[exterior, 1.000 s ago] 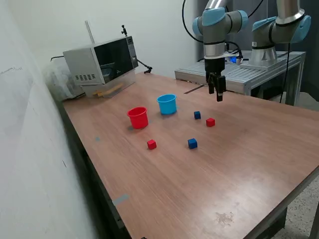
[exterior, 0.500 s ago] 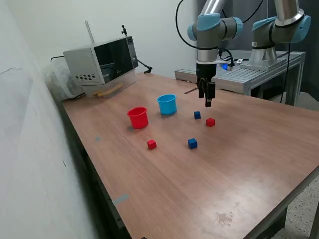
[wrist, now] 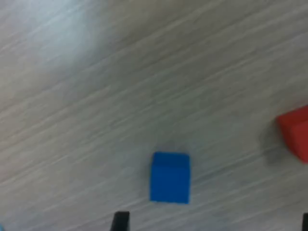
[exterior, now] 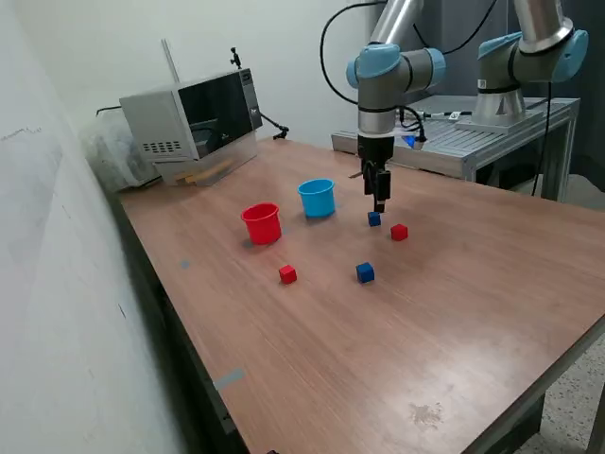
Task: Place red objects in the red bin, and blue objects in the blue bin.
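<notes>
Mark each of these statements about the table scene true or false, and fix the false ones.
1. The tool hangs just above a blue cube. True.
2. Both cups stand upright on the table. True: the red cup and the light blue cup both sit open side up.
3. A red cube already lies inside the red cup. False: both red cubes are on the table, one near the tool and one nearer the front edge.
4. The tool is holding a blue cube. False: the cube under it rests on the wood, and the other blue cube also lies free.
5. The microwave stands between the two cups. False: it sits at the far corner, apart from them.
</notes>
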Motion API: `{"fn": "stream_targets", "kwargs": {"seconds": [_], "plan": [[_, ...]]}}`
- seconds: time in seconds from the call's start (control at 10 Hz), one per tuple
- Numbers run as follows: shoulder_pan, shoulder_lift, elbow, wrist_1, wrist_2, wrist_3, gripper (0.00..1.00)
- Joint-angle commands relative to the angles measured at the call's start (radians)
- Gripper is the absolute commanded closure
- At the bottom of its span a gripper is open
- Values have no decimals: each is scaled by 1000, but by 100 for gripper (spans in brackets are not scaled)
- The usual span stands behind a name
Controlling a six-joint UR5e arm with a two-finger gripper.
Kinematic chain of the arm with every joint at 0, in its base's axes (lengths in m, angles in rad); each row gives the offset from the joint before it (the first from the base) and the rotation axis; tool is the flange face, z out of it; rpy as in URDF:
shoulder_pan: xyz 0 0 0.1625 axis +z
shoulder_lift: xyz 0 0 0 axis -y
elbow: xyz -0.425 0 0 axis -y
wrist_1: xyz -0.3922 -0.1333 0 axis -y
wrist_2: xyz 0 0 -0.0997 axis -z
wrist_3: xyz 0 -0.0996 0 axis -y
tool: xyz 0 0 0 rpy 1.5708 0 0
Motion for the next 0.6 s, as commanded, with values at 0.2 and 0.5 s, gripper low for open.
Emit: {"fn": "stream_targets", "kwargs": {"seconds": [0.2, 0.5], "plan": [[-52, 13, -8, -8, -10, -2, 0], [-67, 17, 3, -7, -10, -2, 0]]}}
